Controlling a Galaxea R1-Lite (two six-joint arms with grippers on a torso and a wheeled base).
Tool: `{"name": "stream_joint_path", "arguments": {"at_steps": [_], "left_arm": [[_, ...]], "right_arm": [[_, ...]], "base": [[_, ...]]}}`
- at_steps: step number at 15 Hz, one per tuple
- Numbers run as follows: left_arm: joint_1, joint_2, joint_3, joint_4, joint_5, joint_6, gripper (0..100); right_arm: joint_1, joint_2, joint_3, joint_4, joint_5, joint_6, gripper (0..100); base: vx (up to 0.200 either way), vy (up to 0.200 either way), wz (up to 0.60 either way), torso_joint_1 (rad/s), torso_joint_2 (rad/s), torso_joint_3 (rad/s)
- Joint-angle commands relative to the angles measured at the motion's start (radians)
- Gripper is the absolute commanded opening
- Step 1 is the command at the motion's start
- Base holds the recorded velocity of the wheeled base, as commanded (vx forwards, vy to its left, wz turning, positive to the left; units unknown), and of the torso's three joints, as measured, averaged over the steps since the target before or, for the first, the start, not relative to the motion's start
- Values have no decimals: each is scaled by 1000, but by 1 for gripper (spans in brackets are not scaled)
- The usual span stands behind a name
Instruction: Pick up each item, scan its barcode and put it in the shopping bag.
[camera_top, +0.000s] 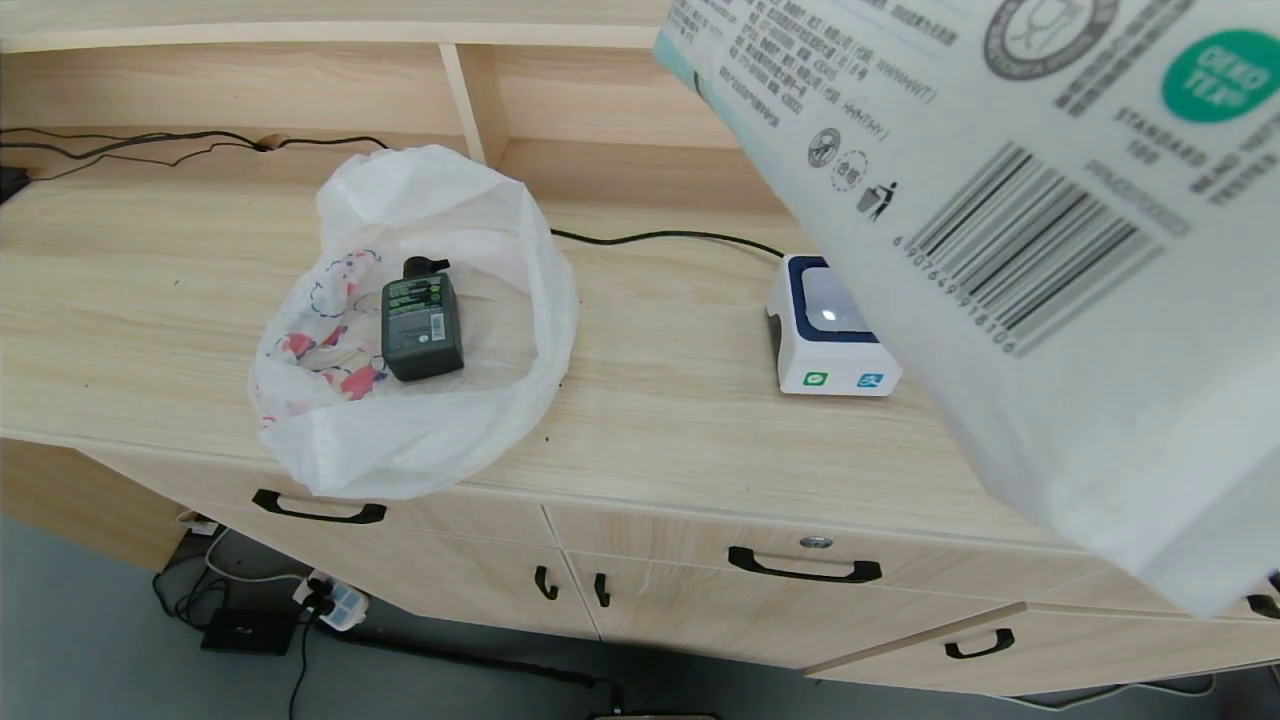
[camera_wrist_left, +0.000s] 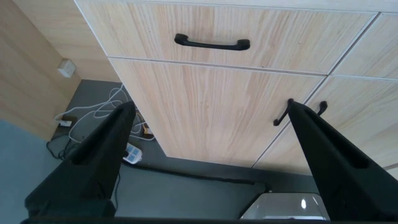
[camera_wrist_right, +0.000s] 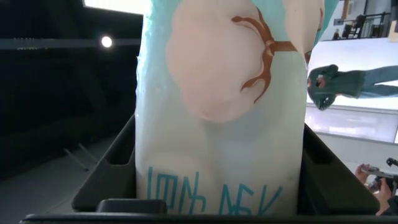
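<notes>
A large white soft pack (camera_top: 1040, 220) with a barcode fills the upper right of the head view, held high close to the camera. In the right wrist view my right gripper (camera_wrist_right: 217, 168) is shut on this pack (camera_wrist_right: 224, 99), its two dark fingers pressing on either side. The white barcode scanner (camera_top: 828, 335) sits on the counter below the pack. A white shopping bag (camera_top: 420, 310) lies open on the counter at left, with a dark bottle (camera_top: 421, 322) inside. My left gripper (camera_wrist_left: 211, 162) hangs low in front of the cabinet drawers, open and empty.
The wooden counter (camera_top: 650, 400) has drawers with black handles (camera_top: 805, 568) below it. A black cable (camera_top: 660, 237) runs from the scanner along the back. A shelf divider (camera_top: 465, 100) stands behind the bag. Cables and a power strip (camera_top: 335, 603) lie on the floor.
</notes>
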Motion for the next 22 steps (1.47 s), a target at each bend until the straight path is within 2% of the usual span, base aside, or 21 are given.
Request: {"name": "stream_joint_path", "arguments": {"at_steps": [1, 4, 5, 6, 7, 10, 14, 17, 19, 22], "left_arm": [[0, 0, 0, 0, 0, -1, 100], [0, 0, 0, 0, 0, -1, 100], [0, 0, 0, 0, 0, -1, 100], [0, 0, 0, 0, 0, -1, 100], [-1, 0, 0, 0, 0, -2, 100], [0, 0, 0, 1, 0, -2, 100], [0, 0, 0, 1, 0, -5, 100], [-1, 0, 0, 3, 0, -5, 100], [0, 0, 0, 3, 0, -7, 100], [-1, 0, 0, 6, 2, -8, 100]], "right_arm": [[-2, 8, 1, -1, 0, -1, 0], [-20, 9, 10, -1, -1, -39, 0], [-35, 13, 12, -1, 0, -145, 0], [-38, 13, 13, -1, 0, -165, 0], [-49, 29, 9, -1, 2, -375, 0], [-78, 39, 0, -1, 3, -745, 0], [-178, -72, 56, 301, 0, -1228, 0], [-238, -153, -25, 629, -54, -1570, 0], [-242, -172, -119, 753, -118, -1642, 0], [-242, -136, -214, 784, -149, -1771, 0]], "base": [[0, 0, 0, 0, 0, 0], [0, 0, 0, 0, 0, 0], [0, 0, 0, 0, 0, 0], [0, 0, 0, 0, 0, 0], [0, 0, 0, 0, 0, 0], [0, 0, 0, 0, 0, 0], [0, 0, 0, 0, 0, 0], [0, 0, 0, 0, 0, 0], [0, 0, 0, 0, 0, 0], [0, 0, 0, 0, 0, 0]]}}
